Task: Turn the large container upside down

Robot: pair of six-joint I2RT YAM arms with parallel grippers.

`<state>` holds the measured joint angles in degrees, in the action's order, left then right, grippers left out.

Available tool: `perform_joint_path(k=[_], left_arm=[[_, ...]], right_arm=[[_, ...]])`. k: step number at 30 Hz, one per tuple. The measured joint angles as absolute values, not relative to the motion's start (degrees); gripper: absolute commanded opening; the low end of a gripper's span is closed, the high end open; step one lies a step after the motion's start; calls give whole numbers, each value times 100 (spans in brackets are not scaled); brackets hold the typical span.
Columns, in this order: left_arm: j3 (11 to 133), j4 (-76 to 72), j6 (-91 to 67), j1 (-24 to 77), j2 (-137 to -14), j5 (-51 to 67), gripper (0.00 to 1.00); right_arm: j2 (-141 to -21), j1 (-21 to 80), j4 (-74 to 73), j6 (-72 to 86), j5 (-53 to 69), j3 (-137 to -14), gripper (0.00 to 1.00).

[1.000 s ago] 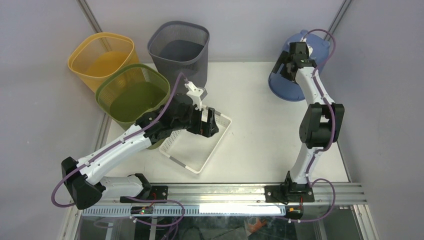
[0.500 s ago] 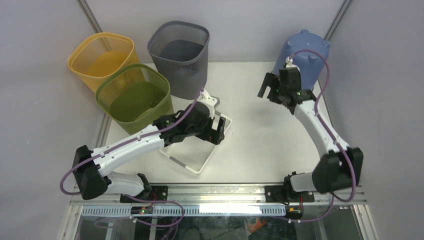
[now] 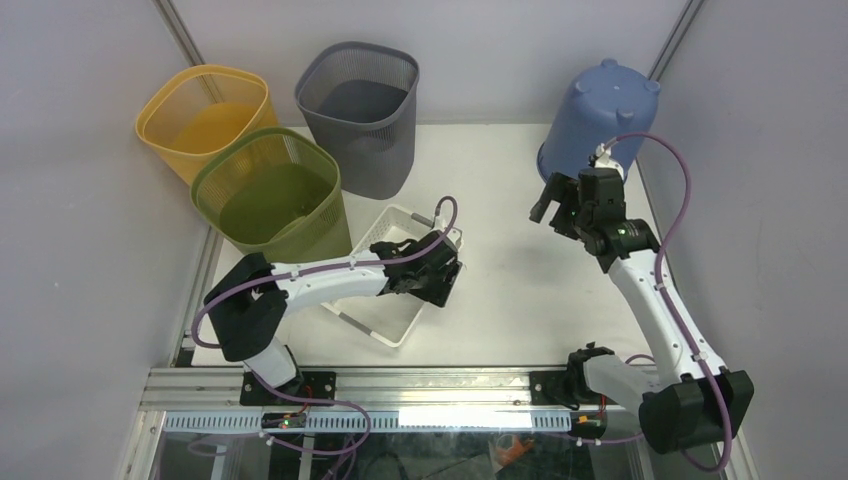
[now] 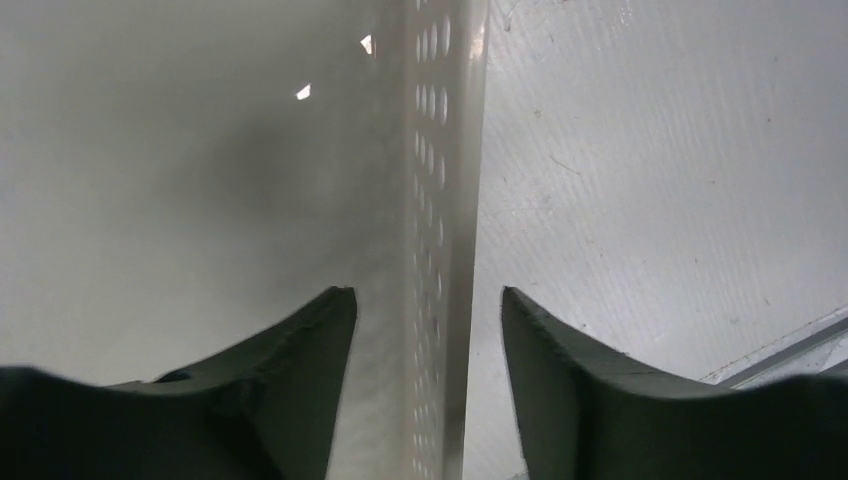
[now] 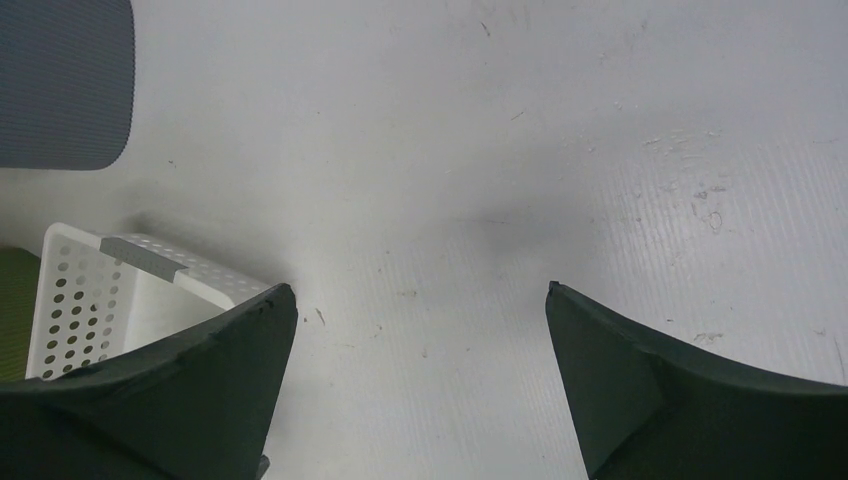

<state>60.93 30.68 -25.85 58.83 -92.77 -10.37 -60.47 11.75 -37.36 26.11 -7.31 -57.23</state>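
The large blue container (image 3: 598, 120) stands upside down at the back right of the table, its small feet on top. My right gripper (image 3: 555, 205) is open and empty, a little in front and to the left of it and apart from it. In the right wrist view the right gripper (image 5: 420, 290) has only bare table between its fingers. My left gripper (image 3: 437, 283) is open at the right wall of a white perforated basket (image 3: 385, 330). In the left wrist view the left gripper (image 4: 428, 295) straddles that wall (image 4: 445, 200) without clamping it.
A yellow bin (image 3: 205, 115), a green bin (image 3: 270, 190) and a grey mesh bin (image 3: 360, 110) stand upright at the back left. The grey bin (image 5: 60, 80) and a corner of the white basket (image 5: 90, 290) show in the right wrist view.
The blue container stayed standing upside down. The right gripper drew back left and nearer. The left gripper moved to the basket's right wall.
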Motion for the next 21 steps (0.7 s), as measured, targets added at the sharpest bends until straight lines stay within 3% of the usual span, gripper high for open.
perform_joint_path(k=[4,6,11,21], left_arm=[[6099,3009,-2635,5881,-9380,-998,14],[6163,2998,-2646,5883,-9380,-913,2],[6637,3083,-2652,5881,-9389,-523,0],[8805,2397,-3452,5817,-9856,1332,0]], right_arm=[[-6069,1122,-3868,2613,-733,-5828,100],[-6075,1105,-3992,2611,-740,-5961,100],[-6104,1035,-4412,2576,-749,-6628,100],[-6348,884,-5310,2235,-687,-8882,100]])
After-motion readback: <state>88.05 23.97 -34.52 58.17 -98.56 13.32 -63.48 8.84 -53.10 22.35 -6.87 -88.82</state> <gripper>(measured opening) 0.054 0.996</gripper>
